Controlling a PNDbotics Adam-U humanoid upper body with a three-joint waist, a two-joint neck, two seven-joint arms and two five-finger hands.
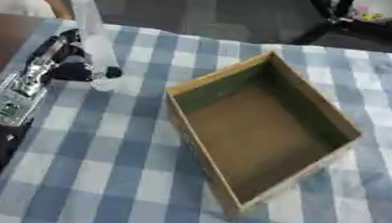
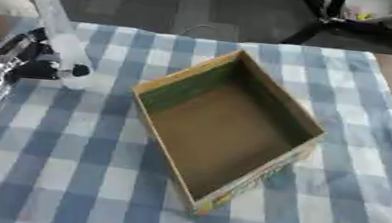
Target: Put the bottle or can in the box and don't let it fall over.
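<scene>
One left hand (image 1: 73, 66), fingers curled round the tall clear plastic bottle (image 1: 90, 30) (upright on the bench), should lift vertically, then lower it inside the open brown cardboard box (image 1: 259, 131).

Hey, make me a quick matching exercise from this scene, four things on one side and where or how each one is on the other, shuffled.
Things:
1. clear tall plastic bottle
2. open brown cardboard box
3. left robot hand
4. blue and white checked tablecloth

Places or states:
A. lies flat over the table
B. stands empty at the middle
C. upright at the left, held
D. fingers curled round the bottle

Pairs: 1-C, 2-B, 3-D, 4-A
</scene>
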